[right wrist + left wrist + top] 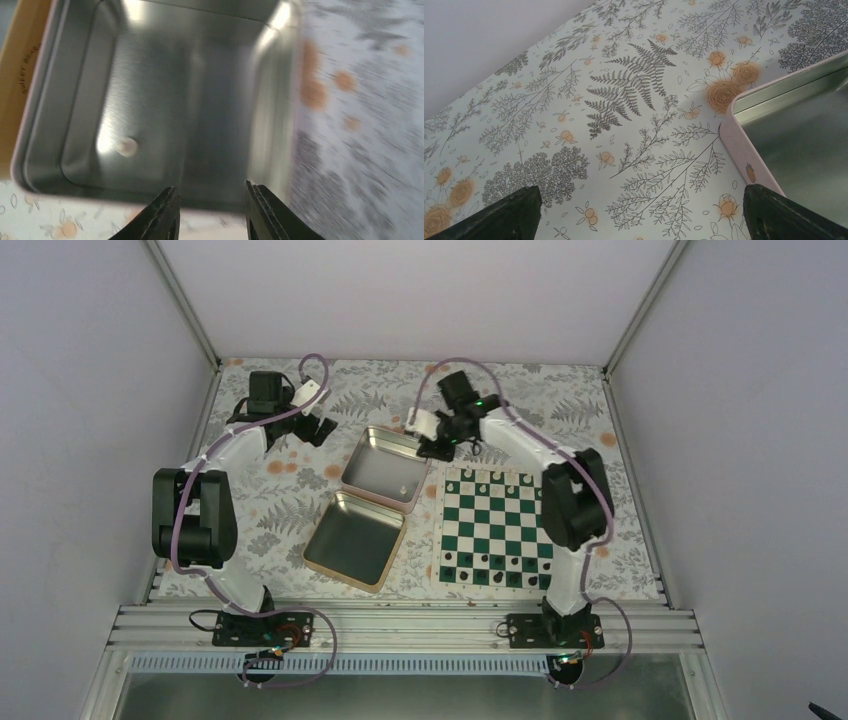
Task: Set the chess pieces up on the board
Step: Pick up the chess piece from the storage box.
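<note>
Caught mid-fetch: right gripper [210, 187] spread, empty, over the tin [45, 100] (left gripper [640, 189] gaping too, parked beside it). Spotted one piece [127, 146] on the tin floor, off the board [497, 525]. Probably needed lowering, pinching, carrying over.

Tin [82, 100] walls hem lone white piece [127, 146]; open from above
</note>
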`<move>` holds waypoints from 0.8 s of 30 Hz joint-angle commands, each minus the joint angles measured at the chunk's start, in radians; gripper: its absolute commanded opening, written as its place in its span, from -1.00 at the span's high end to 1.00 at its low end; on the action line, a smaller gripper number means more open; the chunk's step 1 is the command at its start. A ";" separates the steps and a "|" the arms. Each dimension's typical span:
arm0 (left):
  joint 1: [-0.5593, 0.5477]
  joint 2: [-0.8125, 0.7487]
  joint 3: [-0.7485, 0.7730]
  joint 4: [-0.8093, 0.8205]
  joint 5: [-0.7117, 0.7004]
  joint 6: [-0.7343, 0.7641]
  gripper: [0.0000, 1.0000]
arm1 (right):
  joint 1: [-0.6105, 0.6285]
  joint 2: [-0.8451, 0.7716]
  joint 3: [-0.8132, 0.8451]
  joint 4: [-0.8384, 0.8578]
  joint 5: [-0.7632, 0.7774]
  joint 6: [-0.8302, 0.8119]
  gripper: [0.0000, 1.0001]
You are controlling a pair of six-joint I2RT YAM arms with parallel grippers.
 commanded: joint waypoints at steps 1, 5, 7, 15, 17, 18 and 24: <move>-0.007 0.000 0.002 -0.005 0.027 0.016 -1.00 | 0.104 0.099 0.068 -0.040 0.031 -0.036 0.28; -0.007 -0.003 0.005 -0.012 0.020 0.018 -1.00 | 0.149 0.161 0.104 -0.066 0.055 -0.060 0.29; -0.007 -0.003 0.003 -0.011 0.015 0.018 -1.00 | 0.162 0.171 0.104 -0.067 0.064 -0.068 0.29; -0.007 0.006 0.006 -0.007 0.014 0.020 -1.00 | 0.194 0.193 0.103 -0.104 0.111 -0.085 0.29; -0.007 0.008 0.005 -0.007 0.015 0.020 -1.00 | 0.196 0.195 0.107 -0.118 0.116 -0.088 0.29; -0.008 0.008 0.004 -0.007 0.015 0.021 -1.00 | 0.201 0.196 0.107 -0.123 0.118 -0.089 0.29; -0.008 0.008 0.000 -0.005 0.018 0.022 -1.00 | 0.221 0.210 0.104 -0.135 0.138 -0.093 0.30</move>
